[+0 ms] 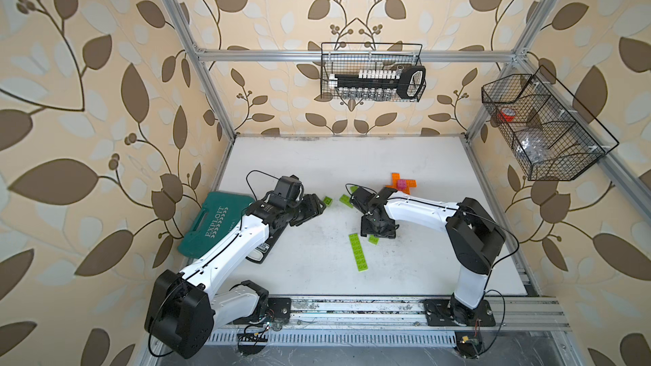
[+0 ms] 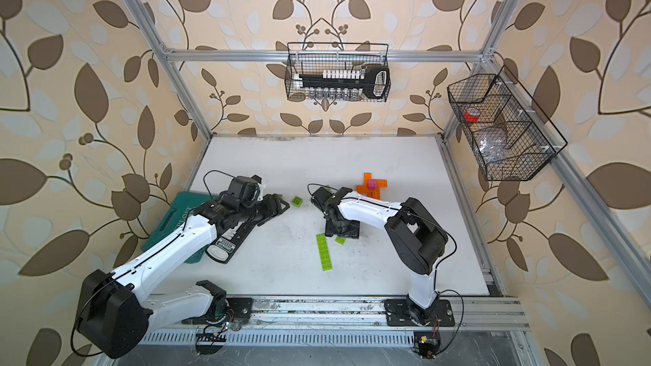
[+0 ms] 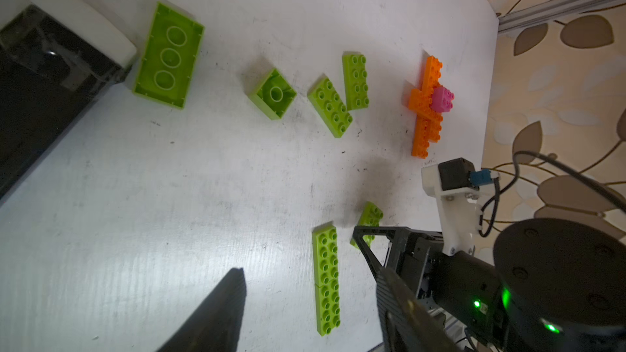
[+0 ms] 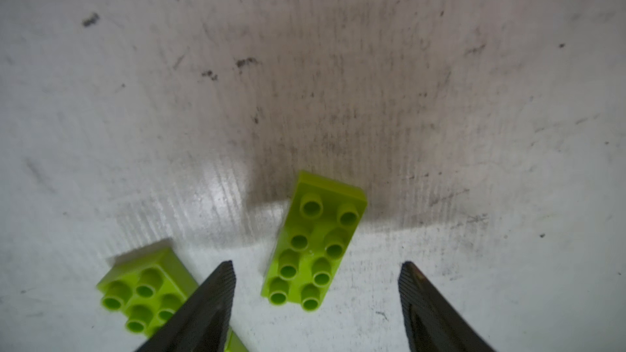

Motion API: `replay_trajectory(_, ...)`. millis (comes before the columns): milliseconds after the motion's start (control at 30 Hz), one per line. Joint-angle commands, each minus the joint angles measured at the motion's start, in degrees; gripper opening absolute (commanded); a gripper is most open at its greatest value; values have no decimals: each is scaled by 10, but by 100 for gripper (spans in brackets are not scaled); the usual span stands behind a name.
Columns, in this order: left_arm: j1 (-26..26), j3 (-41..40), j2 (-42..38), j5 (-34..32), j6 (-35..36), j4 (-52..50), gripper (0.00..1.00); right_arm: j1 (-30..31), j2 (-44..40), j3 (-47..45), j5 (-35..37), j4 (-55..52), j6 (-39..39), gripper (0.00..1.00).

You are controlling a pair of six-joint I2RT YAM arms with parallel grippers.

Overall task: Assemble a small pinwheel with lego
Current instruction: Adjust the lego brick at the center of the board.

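Note:
An orange cross of lego [image 1: 401, 184] with a small pink brick [image 3: 442, 98] on its centre lies at the back of the table. Lime bricks lie loose: a long strip [image 1: 359, 252], a short brick [image 4: 315, 242], two studded ones [image 3: 330, 107] and an upturned one [image 3: 168, 55]. A small green square brick [image 1: 328, 201] lies upturned just off my left gripper [image 1: 320, 205], which is open and holds nothing [image 3: 310, 272]. My right gripper [image 1: 377, 235] points down, open [image 4: 318, 265], with its jaws on either side of the short brick and clear of it.
A teal tool case [image 1: 211, 223] lies at the table's left edge, and a black tool rail [image 1: 260, 251] lies under my left arm. Two wire baskets [image 1: 373, 72] [image 1: 539, 128] hang on the back and right walls. The right arm's wrist camera [image 3: 450, 177] shows beside the cross.

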Motion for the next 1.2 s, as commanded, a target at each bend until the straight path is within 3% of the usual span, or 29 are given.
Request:
replay_trajectory(0,6,-3,-15,29,18,15,64,-3,18,15,3,-12,8,72)
replay_trajectory(267,0,-4,6,47,28,21,65,-14,1,-33,-10,-4,20,66)
replay_trajectory(633,-129,17,53,-37,18,21,66,-28,-68,-93,-34,24,12,56)
replay_trajectory(800,-145,-2,40,-42,5,48,67,-32,-121,-108,-75,81,-108,54)
replay_trajectory(900,-197,-10,32,-86,17,54,67,-39,-145,-107,-102,85,-201,52)
replay_trajectory(1033,-291,-23,50,-163,24,71,66,-78,-144,-98,-150,63,-271,34)
replay_trajectory(1167,-337,-51,80,-185,4,131,64,-82,-123,-78,-150,34,-296,23)
